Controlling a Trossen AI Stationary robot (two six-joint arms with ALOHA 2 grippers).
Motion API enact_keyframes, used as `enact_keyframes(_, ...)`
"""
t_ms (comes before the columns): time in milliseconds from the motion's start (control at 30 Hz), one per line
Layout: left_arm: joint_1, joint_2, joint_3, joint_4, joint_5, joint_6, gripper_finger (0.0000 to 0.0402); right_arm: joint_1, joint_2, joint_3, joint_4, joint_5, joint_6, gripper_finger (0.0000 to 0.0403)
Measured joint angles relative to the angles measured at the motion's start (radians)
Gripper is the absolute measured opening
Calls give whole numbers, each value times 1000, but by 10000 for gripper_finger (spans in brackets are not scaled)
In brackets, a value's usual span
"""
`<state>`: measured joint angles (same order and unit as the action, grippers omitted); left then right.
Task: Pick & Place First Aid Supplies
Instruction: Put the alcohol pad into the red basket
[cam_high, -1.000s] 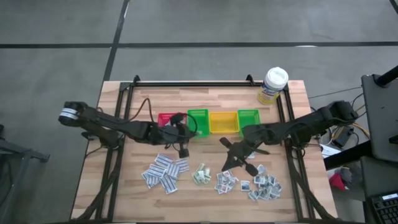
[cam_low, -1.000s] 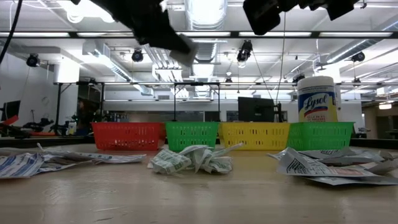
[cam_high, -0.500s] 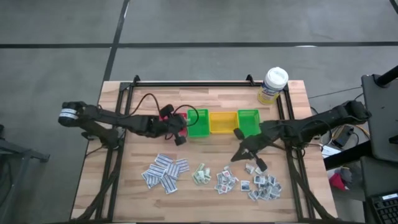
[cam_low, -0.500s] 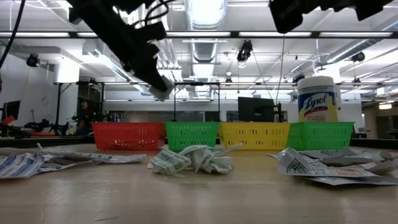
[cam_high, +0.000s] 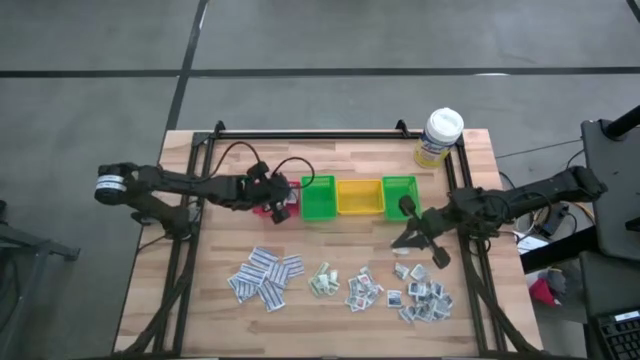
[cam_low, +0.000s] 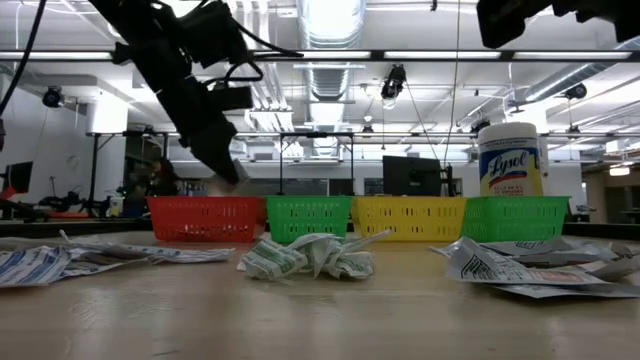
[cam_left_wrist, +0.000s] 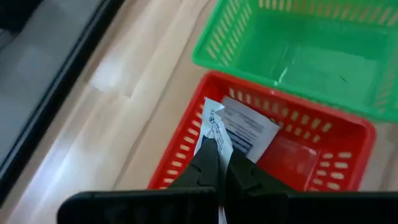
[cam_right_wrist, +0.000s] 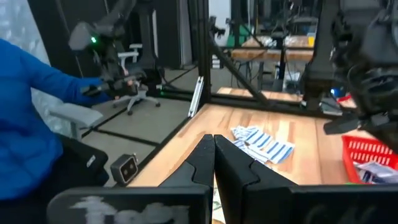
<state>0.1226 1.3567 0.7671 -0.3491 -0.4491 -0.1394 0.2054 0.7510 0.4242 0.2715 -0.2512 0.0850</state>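
Observation:
My left gripper (cam_high: 286, 205) hovers over the red bin (cam_left_wrist: 323, 165) at the left end of the bin row, shut on a white paper packet (cam_left_wrist: 214, 127). Another white packet with blue print (cam_left_wrist: 252, 127) shows just past it inside the bin. The loose first aid supplies lie in piles near the table's front: blue-striped strips (cam_high: 265, 277), green-printed ones (cam_high: 322, 281) and squarish ones (cam_high: 425, 297). My right gripper (cam_high: 400, 243) is shut and holds nothing, above the table between the right green bin (cam_high: 399, 192) and the squarish pile. My left gripper pinches the white packet by its near end (cam_left_wrist: 216, 144) between its two fingers. The fingers slant downward toward the red bin. The packet sticks out past the fingertips, edge-on, over the bin's inside; whether it touches the packet beneath, I cannot tell.
A green bin (cam_high: 318, 198) and a yellow bin (cam_high: 359, 196) stand between the red bin and the right green bin. A white-capped bottle with a yellow label (cam_high: 439, 137) stands at the far right corner. A person in blue (cam_right_wrist: 31, 130) is beyond the table's front edge.
My left gripper, shut on the packet, has gone toward the table's far left, sunk and tipped downward over the red bin. My right gripper, shut throughout, has drawn back toward the table's right edge, away from the piles.

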Motion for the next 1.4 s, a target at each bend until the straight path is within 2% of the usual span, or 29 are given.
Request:
enact_keyframes(167,0,0,-33,-2,48,0,0,0,-39,-23,12,0,12,9)
enact_keyframes(967,1,2,-117,72,48,3,3,0,-28,-28,32,-2,12,9)
enact_keyframes(1100,1,2,-118,72,48,4,26,0,-28,-28,32,-2,11,9)
enact_keyframes(1400,2,2,-117,80,43,5,104,0,-28,-28,32,-2,8,8)
